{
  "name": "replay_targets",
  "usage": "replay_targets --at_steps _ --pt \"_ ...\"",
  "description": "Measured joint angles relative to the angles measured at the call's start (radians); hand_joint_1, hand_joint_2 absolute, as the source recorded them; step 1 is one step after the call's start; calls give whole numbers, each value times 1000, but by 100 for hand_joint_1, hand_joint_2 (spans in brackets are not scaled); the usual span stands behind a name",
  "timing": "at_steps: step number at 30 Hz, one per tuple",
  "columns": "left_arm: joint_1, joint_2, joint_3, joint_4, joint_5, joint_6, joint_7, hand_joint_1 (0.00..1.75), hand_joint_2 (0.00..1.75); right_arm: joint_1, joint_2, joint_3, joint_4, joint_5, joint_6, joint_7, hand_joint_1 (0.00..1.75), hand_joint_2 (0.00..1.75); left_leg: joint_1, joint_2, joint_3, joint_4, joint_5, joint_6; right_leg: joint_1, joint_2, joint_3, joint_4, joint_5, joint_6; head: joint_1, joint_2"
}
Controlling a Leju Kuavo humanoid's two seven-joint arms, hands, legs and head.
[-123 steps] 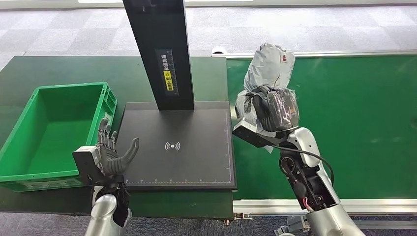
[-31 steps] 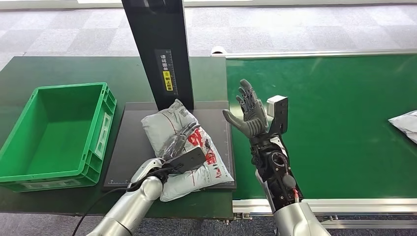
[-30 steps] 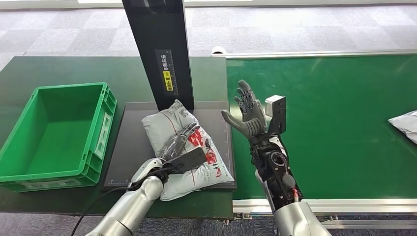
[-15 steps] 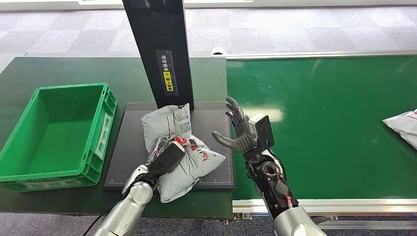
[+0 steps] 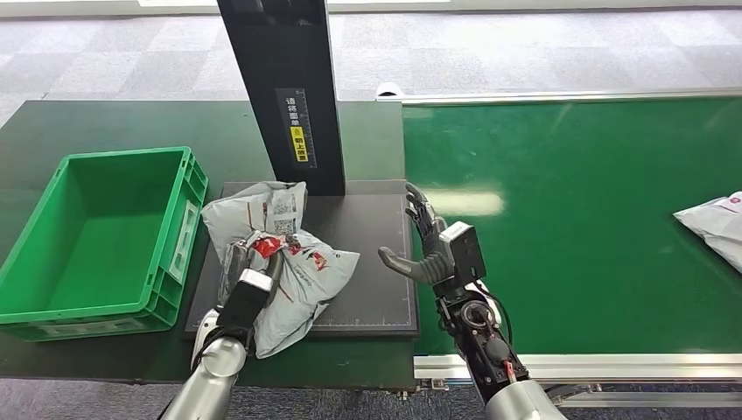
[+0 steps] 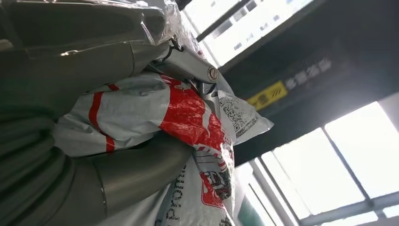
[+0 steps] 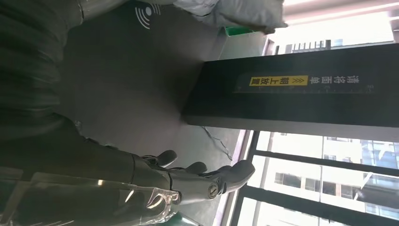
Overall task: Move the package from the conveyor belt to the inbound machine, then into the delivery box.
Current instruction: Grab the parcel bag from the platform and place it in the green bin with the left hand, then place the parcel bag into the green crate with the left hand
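Left hand (image 5: 248, 282) grips the package (image 5: 282, 262), grey bag with red print, fingers wrapped around its near side; wrist view shows the thumb and fingers (image 6: 141, 56) clamped on crumpled plastic (image 6: 188, 108). Package sits over the left part of the black scanner plate (image 5: 367, 262), near the green box (image 5: 52, 289), its far corner by the black post (image 5: 284, 87). Right hand (image 5: 429, 249) holds nothing, fingers spread, palm turned toward the package, above the plate's right edge by the belt (image 5: 577, 219). Second grey package (image 5: 713, 223) lies on the belt at the far right. Dark green worktop (image 5: 105, 122) under plate and box.
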Motion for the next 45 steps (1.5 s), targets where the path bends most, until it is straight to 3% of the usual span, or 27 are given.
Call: replay_targets --at_steps 7,10,15,22,29,34,38,41,42,45 --pt "-17 2 -6 -40 -98 303 -68 175 0 -43 4 -12 12 -67 11 -24 0 175 0 0 0 0 0 0 0 0 0 0 0 0 0 0" --pt "-51 8 0 -43 -199 367 -57 175 0 -56 6 -28 18 -91 16 -30 0 175 0 0 0 0 0 0 0 0 0 0 0 0 0 0" --pt "-166 15 73 -20 -441 377 24 175 0 -77 20 -36 28 -102 18 -2 0 175 0 0 0 0 1 0 0 0 0 0 1 0 0 0" --pt "-383 63 247 107 -441 379 136 175 0 -119 43 -29 40 -62 38 41 0 175 1 1 0 0 2 -2 1 1 -1 1 1 -1 0 0" --pt "-504 140 357 220 -570 379 255 175 0 -142 50 0 55 -10 52 40 0 175 1 2 -3 0 2 -2 1 1 -3 1 1 -1 0 0" --pt "-636 262 491 408 -722 351 462 175 0 -148 62 16 61 6 41 51 0 175 1 8 -3 0 2 -2 1 7 -7 1 2 -2 0 0" --pt "-687 344 517 553 -788 294 569 175 0 -152 63 19 61 3 33 68 0 175 2 6 -4 0 3 -3 2 7 -8 3 2 -3 0 0" --pt "-689 375 519 623 -820 273 616 116 0 -156 63 19 61 -2 33 75 0 175 2 6 -6 0 3 -4 2 7 -8 3 2 -3 1 0" --pt "-689 383 519 641 -823 270 621 73 0 -157 63 19 61 -3 33 75 0 175 2 6 -6 0 3 -4 2 7 -9 3 2 -3 1 0" --pt "-684 398 519 673 -819 266 603 1 0 -157 63 19 57 -7 31 76 0 175 1 6 -6 0 3 -4 1 7 -9 3 2 -3 1 0"
